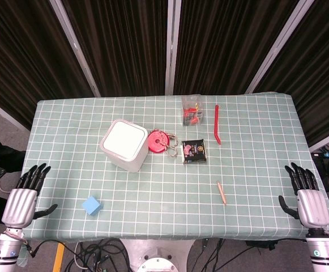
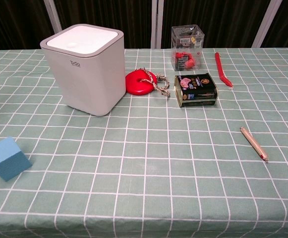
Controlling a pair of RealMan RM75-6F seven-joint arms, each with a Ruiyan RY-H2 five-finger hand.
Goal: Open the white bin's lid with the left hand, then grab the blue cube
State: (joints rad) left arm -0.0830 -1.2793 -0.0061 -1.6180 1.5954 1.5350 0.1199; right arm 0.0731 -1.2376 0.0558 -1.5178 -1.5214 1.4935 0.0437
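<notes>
Reads "bdo" in small grey letters on the white bin front. Too small to read on the dark tin.

Looked like a robot lab: dark curtains behind, checked-cloth table, loose cables on floor near the rig.

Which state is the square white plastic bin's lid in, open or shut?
Shut. The square white plastic bin stands upright and its lid lies flat and flush within the rim in both views.

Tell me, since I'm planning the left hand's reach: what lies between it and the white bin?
Only bare checked tablecloth, shown in the head view, between the left hand and the white bin; the blue cube sits off that line.
</notes>
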